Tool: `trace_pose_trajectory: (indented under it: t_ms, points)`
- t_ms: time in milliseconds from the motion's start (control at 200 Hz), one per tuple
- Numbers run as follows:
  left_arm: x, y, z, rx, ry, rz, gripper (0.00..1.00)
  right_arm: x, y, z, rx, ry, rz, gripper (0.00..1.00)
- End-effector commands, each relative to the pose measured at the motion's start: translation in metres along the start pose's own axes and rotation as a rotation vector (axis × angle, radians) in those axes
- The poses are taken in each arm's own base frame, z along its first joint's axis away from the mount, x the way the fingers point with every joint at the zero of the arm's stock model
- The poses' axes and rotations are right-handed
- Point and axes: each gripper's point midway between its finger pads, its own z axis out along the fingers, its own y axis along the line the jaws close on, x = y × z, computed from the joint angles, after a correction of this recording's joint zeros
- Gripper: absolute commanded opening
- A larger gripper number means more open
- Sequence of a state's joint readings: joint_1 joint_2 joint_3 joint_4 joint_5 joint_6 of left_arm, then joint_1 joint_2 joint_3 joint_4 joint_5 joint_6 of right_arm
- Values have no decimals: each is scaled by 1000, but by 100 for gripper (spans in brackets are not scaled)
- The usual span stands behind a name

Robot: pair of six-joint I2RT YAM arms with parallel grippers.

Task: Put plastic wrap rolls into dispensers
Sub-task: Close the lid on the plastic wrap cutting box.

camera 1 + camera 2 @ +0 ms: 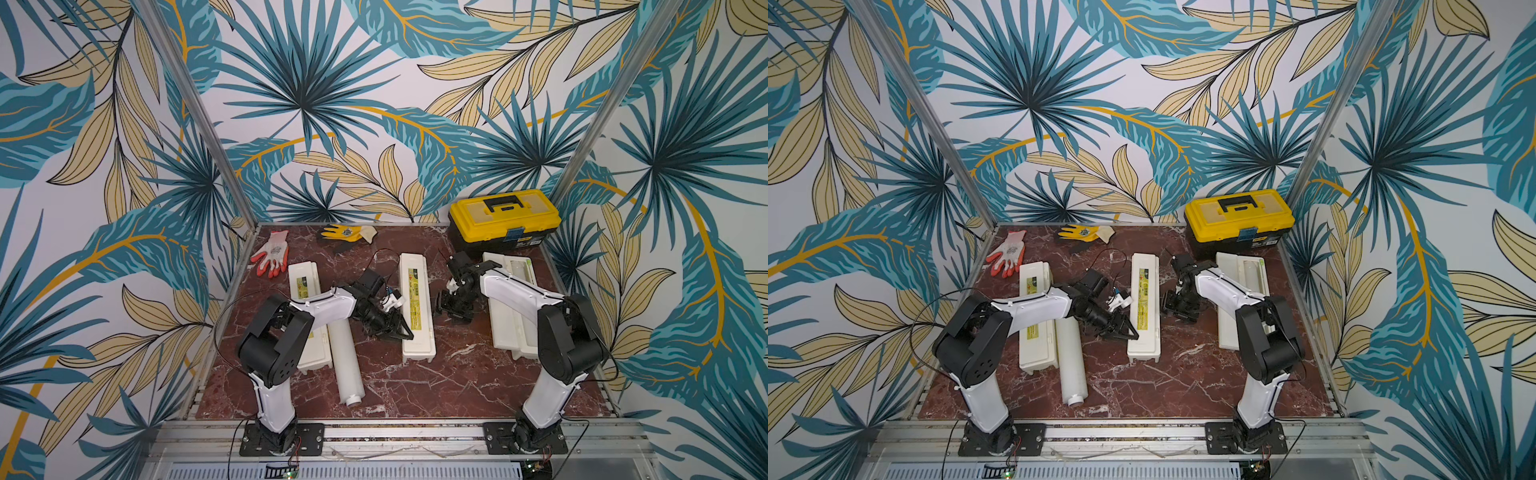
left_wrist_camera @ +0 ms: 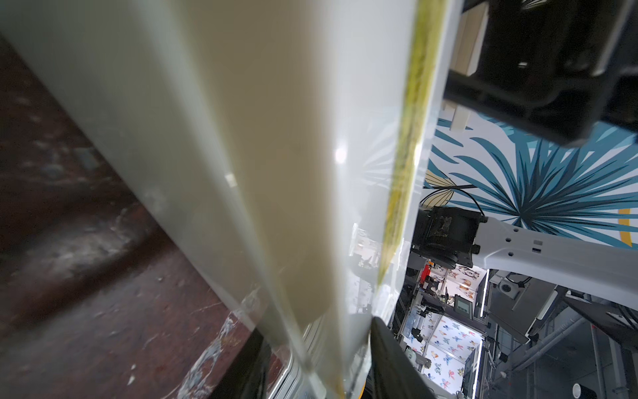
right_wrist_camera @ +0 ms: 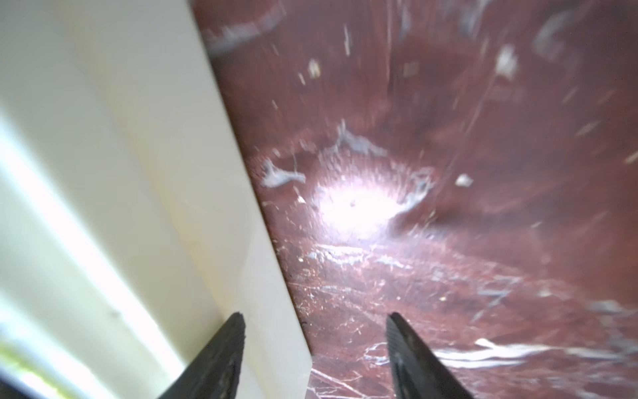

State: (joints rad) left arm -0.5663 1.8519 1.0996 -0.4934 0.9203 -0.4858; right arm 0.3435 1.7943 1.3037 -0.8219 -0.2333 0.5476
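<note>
Showing a red marbled tabletop in both top views, left to right: an orange-and-white glove lies near the far left corner, with a yellow glove at the far edge beside it. The left dispenser lies lengthwise, closed, with its yellow label up, and the left arm partly covers it. One plastic wrap roll lies on the tabletop just beside this dispenser's right side, with its white core stub at the near end. The middle dispenser also lies label up. The left fingers are narrow and pinch its near left edge, as the left wrist view shows. The right fingers hang low between the middle dispenser and the right dispenser. They stand wide with nothing between them, one tip over a cream box edge and the other over bare tabletop. The right dispenser lies open, and a translucent roll shows in its far trough. A yellow-and-black toolbox stands in the far right corner.
</note>
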Motion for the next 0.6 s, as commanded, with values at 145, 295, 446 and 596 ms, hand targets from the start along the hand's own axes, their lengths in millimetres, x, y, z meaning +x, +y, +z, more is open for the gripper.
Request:
trace_pose_trajectory:
  t_ms: [145, 295, 446, 596]
  points:
    - [30, 105, 23, -386, 53, -166, 46, -52, 16, -60, -50, -306, -187, 96]
    - [29, 106, 25, -386, 58, -168, 46, -76, 52, -50, -229, -307, -204, 99]
    - [31, 106, 24, -390, 63, -167, 46, -101, 75, -28, -354, -322, -194, 99]
    - [32, 106, 23, -392, 60, -169, 46, -114, 67, 16, -386, -181, -92, 95]
